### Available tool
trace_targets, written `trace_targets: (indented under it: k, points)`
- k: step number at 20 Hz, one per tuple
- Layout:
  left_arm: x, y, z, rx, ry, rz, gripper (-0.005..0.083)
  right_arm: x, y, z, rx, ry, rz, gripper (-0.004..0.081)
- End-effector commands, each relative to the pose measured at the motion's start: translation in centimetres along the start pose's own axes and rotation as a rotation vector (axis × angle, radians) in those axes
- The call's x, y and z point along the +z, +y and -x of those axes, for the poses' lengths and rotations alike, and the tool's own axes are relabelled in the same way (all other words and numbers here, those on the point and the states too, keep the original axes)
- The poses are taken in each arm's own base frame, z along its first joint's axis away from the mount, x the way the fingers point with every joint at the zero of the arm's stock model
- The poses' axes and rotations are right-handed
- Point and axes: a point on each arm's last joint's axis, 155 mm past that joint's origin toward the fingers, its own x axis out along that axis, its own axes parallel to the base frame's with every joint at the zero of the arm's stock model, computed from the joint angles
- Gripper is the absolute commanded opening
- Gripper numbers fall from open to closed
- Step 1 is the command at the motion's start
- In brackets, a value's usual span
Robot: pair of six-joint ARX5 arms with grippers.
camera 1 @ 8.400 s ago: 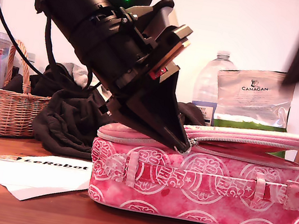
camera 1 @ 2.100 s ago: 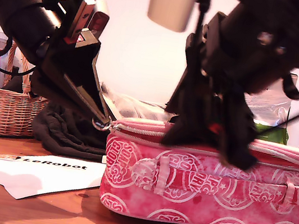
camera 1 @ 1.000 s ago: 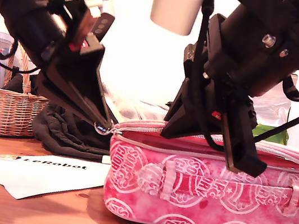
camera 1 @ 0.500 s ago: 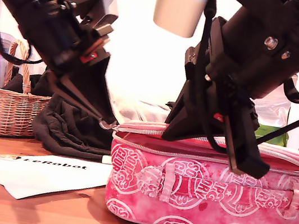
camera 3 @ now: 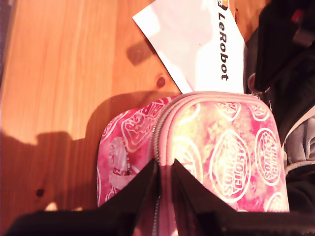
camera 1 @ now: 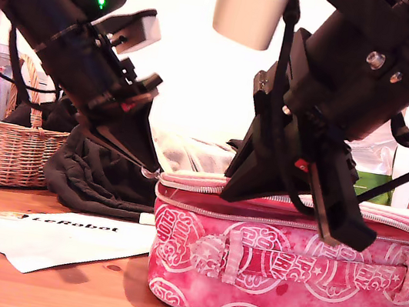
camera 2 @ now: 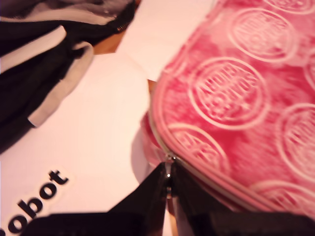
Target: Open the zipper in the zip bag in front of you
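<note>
Zip bag (camera 1: 287, 268) sits on the wooden table (camera 1: 28, 281), toward the exterior view's right, and it has slid a little further that way over the last second or so. Going left to right in that view: the basket (camera 1: 3, 149) and the dark cloth (camera 1: 92, 175) lie behind, the printed sheet (camera 1: 51, 234) in front, then my first gripper (camera 1: 149, 167) at the bag's left corner. Its jaws are pressed together on the ring pull (camera 2: 168, 173) of the zipper (camera 1: 272, 220), as the first wrist view shows. That arm has dipped down and slightly right since a second ago, while its tips have stayed at the corner, so the pull is rounding the bend more than running on.

Further right, my second gripper (camera 1: 334, 221) is clamped on the lid's edge at the front zipper line, jaws nearly closed, and has held there throughout. The gap under the lid along the front looks much as it did. I judge the front run is open and the corner is now the sticking point; the bag sliding suggests my pull drags the case more than the slider.
</note>
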Motion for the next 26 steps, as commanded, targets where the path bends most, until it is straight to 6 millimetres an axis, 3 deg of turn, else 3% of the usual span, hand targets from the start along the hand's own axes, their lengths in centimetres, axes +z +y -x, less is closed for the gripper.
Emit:
trace_targets:
  k: [1,9,13,14,16,18,19,26]
  points:
    - [-1.1,1.4,-1.0,0.026,0.012,0.011,-0.0022,0.4,1.0,0.1,0.029,-0.019,0.011,-0.0013]
    - [0.4,1.8,-1.9,0.027,-0.058,-0.010,0.0002,0.7,1.2,0.2,0.032,-0.024,0.010,-0.0013]
    - [0.4,1.9,-1.8,0.028,-0.060,-0.011,0.0253,0.7,1.2,0.2,0.033,-0.025,0.003,-0.0013]
    - [0.4,1.9,-1.8,0.029,-0.060,-0.012,0.0270,0.7,1.2,0.2,0.032,-0.025,-0.002,-0.0013]
    - [0.3,1.7,-1.4,0.027,-0.047,-0.010,0.0253,0.7,1.2,0.2,0.033,-0.025,-0.009,-0.0013]
    - [0.7,1.6,-0.3,0.030,-0.051,-0.008,0.0040,1.0,1.3,0.2,0.041,-0.041,-0.010,-0.0013]
    - [1.3,1.5,0.5,0.035,-0.066,-0.012,-0.0026,1.3,1.4,0.2,0.046,-0.058,-0.012,-0.0013]
    - [4.0,0.6,6.3,0.053,-0.145,0.050,-0.0019,2.5,0.0,0.0,0.015,-0.136,0.050,-0.0013]
